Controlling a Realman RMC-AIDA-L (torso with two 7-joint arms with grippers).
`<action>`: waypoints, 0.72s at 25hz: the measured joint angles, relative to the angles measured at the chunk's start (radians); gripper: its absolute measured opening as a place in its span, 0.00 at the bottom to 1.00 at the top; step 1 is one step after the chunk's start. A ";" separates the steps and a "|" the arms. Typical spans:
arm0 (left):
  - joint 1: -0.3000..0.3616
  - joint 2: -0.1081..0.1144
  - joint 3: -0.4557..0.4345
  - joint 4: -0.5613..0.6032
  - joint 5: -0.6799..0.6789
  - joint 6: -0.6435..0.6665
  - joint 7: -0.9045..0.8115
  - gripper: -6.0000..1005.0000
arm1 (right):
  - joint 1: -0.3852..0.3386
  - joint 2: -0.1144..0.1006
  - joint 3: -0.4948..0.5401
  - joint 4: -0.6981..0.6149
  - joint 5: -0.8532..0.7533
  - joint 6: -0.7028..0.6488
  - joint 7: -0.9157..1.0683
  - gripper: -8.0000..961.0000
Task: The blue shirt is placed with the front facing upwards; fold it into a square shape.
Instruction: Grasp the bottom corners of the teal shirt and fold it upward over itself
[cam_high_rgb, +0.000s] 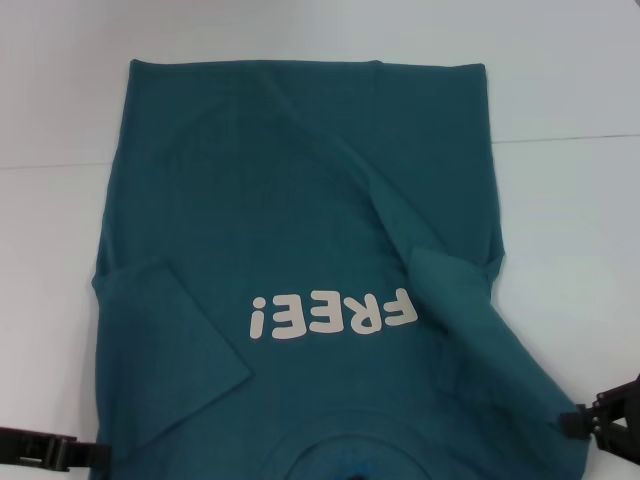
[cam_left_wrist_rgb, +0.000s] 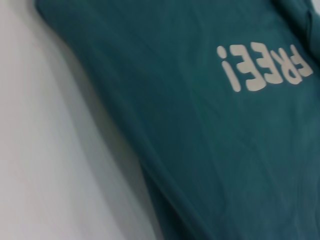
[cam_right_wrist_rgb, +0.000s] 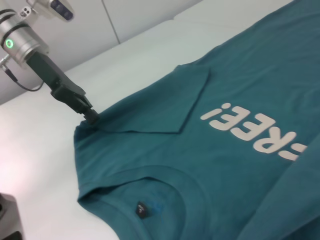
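Jaws of left gripper (cam_right_wrist_rgb: 91, 116) and right gripper (cam_high_rgb: 572, 424) pinch the blue shirt (cam_high_rgb: 300, 220).

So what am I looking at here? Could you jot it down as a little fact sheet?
garment: blue shirt, front up, white FREE! lettering
sleeves: both folded inward over the chest
collar: nearest the robot, dark neck tag showing
surface: white table
left end effector: at the shirt's left shoulder edge, touching the cloth
right end effector: at the shirt's right shoulder edge
fold progress: body not yet folded into a square
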 joint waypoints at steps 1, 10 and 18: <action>-0.001 0.000 0.000 0.002 -0.001 0.000 0.001 0.03 | 0.002 -0.005 0.004 0.000 -0.002 0.000 0.001 0.02; -0.013 0.010 -0.008 0.040 -0.005 -0.011 0.006 0.03 | 0.018 -0.048 0.051 0.005 -0.041 0.054 0.011 0.02; -0.014 0.049 -0.061 0.091 -0.072 0.000 0.010 0.03 | 0.059 -0.037 0.043 0.012 -0.071 0.072 0.017 0.02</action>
